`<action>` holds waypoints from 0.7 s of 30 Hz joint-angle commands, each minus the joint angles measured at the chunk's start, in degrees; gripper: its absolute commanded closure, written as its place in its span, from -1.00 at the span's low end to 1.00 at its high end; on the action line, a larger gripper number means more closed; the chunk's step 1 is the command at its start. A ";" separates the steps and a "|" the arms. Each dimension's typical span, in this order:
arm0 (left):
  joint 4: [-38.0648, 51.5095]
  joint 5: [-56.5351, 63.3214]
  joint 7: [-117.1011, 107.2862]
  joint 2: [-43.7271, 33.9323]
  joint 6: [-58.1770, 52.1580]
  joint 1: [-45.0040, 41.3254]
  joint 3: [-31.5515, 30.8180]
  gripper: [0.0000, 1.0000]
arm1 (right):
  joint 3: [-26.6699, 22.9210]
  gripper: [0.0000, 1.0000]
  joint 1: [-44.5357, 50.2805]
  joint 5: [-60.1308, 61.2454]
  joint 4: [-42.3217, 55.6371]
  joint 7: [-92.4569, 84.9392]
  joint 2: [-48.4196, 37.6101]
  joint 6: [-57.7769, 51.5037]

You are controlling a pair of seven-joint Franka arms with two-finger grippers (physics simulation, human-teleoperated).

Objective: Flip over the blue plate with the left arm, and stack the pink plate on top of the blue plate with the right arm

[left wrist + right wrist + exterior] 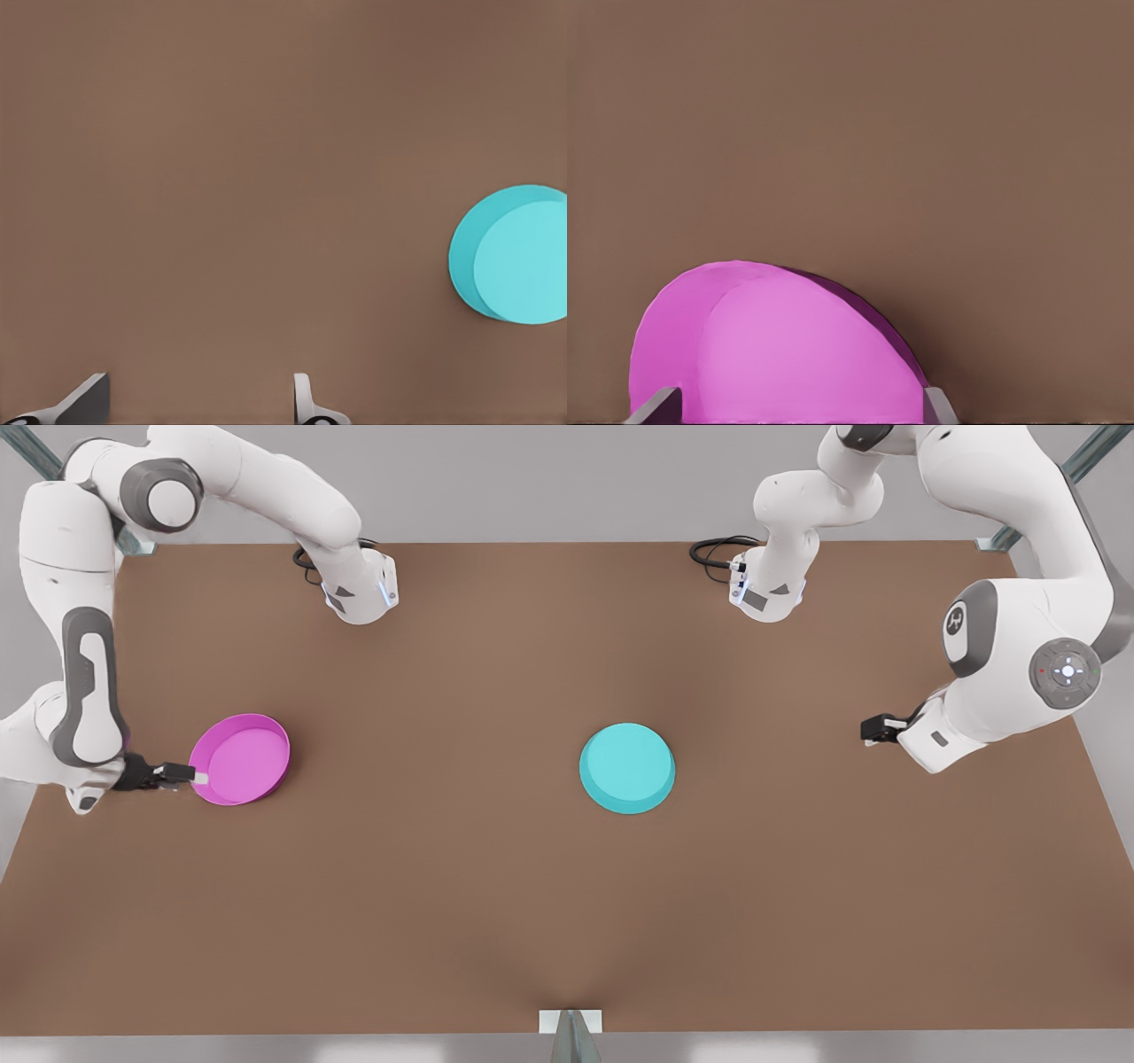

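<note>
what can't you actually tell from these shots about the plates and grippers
- Pink plate, right wrist view: its near part is cut off by the picture's edge, so the right gripper contact with the rim is unclear; the front view is too small to settle it.
- Blue plate, left wrist view: one side is cut off by the frame edge.
- Left gripper, front view: fingers too small to judge.
</note>
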 commanded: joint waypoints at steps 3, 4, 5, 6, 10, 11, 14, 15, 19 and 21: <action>-0.06 0.02 0.00 0.12 -0.08 -0.06 0.00 -1.00 | 0.17 -1.00 -0.38 -0.21 -1.49 -0.15 -1.41 -0.09; -0.06 0.02 0.09 0.12 -0.08 -0.06 0.00 -1.00 | 0.17 -1.00 -0.46 -0.21 -2.11 -0.24 -2.03 -0.09; -0.06 0.02 0.09 0.12 -0.08 -0.06 0.00 -1.00 | 0.96 -1.00 -1.52 -0.21 -2.46 0.11 -2.12 -0.09; 0.03 0.02 0.09 0.47 -0.08 -0.06 0.00 -1.00 | 0.96 -1.00 -1.52 -0.21 -2.38 0.11 -1.85 0.79; 0.03 0.11 0.09 0.47 0.09 -0.06 0.00 -1.00 | 0.96 -1.00 -0.55 -5.05 -1.50 -4.55 -1.68 3.69; 0.03 0.11 0.09 0.56 0.09 -0.06 0.00 -1.00 | 1.05 -1.00 -0.38 -6.01 -0.62 -9.81 -1.42 4.57; 0.03 0.11 0.09 0.56 0.09 -0.14 0.00 -1.00 | 1.05 -1.00 -0.29 -6.01 -0.62 -18.87 -1.33 4.31; 0.03 0.11 0.09 0.56 0.09 -0.14 0.00 -1.00 | 1.05 -1.00 -0.29 -6.01 -0.62 -19.67 -1.33 3.96; -0.06 0.11 0.09 0.56 0.00 -0.23 -0.09 -1.00 | 1.05 -1.00 -0.29 -5.84 -0.97 -18.53 -1.50 2.38; -0.06 0.11 0.09 0.56 0.00 -0.32 -0.09 -1.00 | 1.05 -1.00 -0.20 -5.84 -0.97 -11.85 -1.59 -0.09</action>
